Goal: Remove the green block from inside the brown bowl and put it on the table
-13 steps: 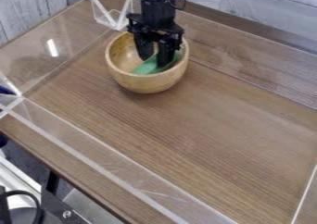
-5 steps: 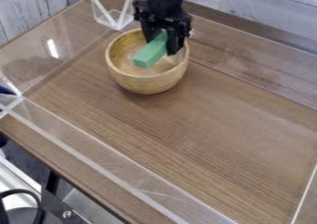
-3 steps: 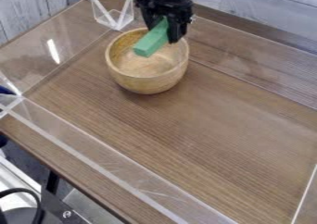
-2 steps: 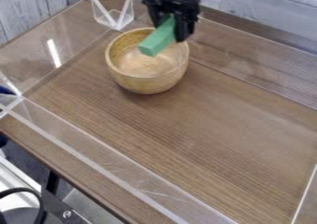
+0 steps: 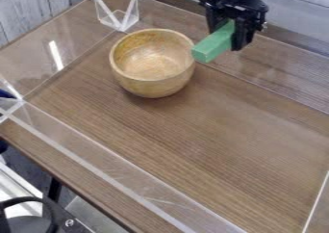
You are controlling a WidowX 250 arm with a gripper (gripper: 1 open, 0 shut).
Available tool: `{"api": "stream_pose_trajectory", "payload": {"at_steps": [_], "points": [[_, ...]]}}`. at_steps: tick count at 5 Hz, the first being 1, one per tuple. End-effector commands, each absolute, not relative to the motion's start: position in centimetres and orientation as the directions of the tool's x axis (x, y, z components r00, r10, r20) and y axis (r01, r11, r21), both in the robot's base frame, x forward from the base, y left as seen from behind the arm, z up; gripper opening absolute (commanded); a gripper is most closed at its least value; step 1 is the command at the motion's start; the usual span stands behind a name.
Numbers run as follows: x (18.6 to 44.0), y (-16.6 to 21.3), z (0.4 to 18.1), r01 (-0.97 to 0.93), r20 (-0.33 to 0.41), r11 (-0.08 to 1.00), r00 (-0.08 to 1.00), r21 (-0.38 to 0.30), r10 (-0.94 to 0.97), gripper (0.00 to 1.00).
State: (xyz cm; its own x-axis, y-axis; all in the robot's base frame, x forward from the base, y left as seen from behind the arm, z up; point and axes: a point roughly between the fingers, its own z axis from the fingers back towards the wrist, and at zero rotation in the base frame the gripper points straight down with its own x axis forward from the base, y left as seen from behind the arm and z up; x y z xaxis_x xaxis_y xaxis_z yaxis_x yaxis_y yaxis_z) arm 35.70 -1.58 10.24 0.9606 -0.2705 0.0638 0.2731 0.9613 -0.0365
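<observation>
Bare table [image 5: 193, 141] lies open right of the brown bowl [image 5: 152, 64], bounded by acrylic walls [image 5: 77, 169]

A small clear plastic stand [image 5: 115, 12] sits at the far left corner, inside the low clear acrylic walls [image 5: 77, 169]. Pale wooden boards [image 5: 33, 6] lie beyond. Dark cables [image 5: 19, 216] hang below the near edge.

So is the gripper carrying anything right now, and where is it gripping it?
Yes. The gripper holds the green block by its upper end, jaws closed on it. The block hangs tilted, off to the side of the bowl.
</observation>
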Motion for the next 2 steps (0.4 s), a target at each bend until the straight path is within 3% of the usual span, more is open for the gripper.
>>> {"api": "stream_pose_trajectory", "payload": {"at_steps": [1,2], "points": [[36.7,-2.6,11.7,0.256,0.070,0.966,0.965,-0.046,-0.252,0.00],[36.6,-3.0,10.2,0.227,-0.008,0.970,0.973,-0.084,-0.229,0.00]]}}
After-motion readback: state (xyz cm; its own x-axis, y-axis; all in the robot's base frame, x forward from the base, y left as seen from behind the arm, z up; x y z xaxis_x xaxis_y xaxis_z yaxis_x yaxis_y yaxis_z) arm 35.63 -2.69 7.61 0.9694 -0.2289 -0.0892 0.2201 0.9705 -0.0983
